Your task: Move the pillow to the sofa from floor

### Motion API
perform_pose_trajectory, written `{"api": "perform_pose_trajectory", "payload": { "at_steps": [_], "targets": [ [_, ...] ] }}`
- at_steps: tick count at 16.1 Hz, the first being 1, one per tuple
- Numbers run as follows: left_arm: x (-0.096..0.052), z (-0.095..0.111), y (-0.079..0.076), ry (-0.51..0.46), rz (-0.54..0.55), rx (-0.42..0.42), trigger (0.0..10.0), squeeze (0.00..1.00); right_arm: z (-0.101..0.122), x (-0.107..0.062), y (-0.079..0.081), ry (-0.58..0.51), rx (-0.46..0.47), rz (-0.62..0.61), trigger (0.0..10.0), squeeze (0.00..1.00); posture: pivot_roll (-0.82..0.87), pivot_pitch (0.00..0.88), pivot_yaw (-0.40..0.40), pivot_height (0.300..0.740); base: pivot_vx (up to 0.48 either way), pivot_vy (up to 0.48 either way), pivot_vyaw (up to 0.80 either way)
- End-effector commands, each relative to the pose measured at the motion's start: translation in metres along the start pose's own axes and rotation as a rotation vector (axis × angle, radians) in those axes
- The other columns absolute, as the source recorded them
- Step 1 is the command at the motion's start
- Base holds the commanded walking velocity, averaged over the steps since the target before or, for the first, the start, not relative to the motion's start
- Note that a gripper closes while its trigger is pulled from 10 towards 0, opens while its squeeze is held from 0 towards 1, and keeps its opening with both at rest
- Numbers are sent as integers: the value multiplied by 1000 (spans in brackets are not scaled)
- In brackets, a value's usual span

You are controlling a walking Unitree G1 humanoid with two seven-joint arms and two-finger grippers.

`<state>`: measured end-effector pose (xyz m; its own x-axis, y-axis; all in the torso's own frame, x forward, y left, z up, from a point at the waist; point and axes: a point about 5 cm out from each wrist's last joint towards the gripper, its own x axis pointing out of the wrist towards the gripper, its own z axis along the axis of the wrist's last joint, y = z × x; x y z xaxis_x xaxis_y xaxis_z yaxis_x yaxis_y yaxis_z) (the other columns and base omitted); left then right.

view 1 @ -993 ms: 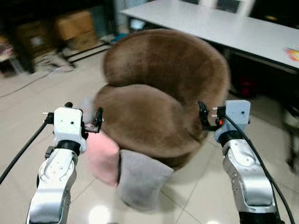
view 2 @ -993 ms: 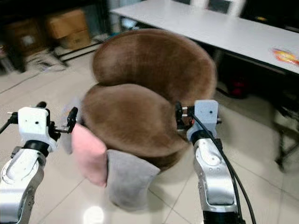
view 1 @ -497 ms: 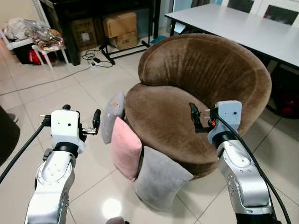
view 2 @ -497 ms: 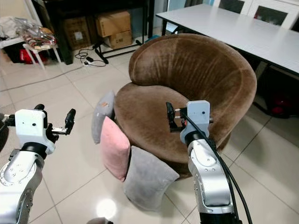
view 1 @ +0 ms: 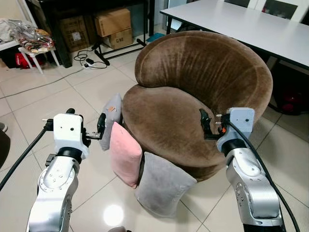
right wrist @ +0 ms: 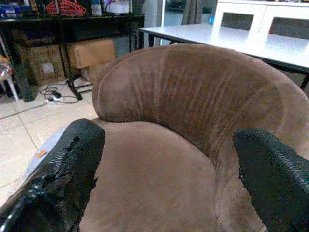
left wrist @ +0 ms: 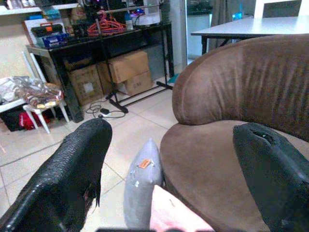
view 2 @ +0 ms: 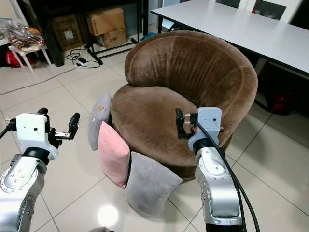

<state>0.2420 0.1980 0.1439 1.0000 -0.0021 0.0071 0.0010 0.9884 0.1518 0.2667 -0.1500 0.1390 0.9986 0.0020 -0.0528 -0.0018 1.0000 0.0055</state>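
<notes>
Both sets of jaws stand wide and empty: the left gripper [view 1: 100, 129] hangs over the tiles near the pillows, the right gripper [view 1: 203, 124] over the sofa [view 1: 193, 92] seat. On the floor, leaning against the sofa's front, are a grey pillow [view 1: 161, 183], a pink pillow [view 1: 124, 153] and a smaller grey pillow [view 1: 112, 116] (tagged). They look soft and light; pinching an upper corner should hold best.
</notes>
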Motion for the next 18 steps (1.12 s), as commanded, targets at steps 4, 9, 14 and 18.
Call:
{"api": "perform_pose_trajectory", "payload": {
  "at_steps": [4,9,14,18],
  "targets": [
    [-2,3,-2,-13,-15,-1,10000,0,0,-3,-5,9,14,-30,10000,0,-22,0,-16,740,60,0,0],
    [-2,3,-3,-9,-27,3,10000,0,0,-3,-5,12,19,-36,10000,0,-25,0,-13,740,284,0,0],
    [1,2,-2,-4,-36,27,10000,0,-1,-1,-8,24,15,-61,10000,0,-21,0,-5,740,297,0,-480],
    [2,3,-1,-6,-36,32,10000,0,-1,0,-6,31,16,-54,10000,0,-20,0,-6,740,293,0,0]
  ]
}}
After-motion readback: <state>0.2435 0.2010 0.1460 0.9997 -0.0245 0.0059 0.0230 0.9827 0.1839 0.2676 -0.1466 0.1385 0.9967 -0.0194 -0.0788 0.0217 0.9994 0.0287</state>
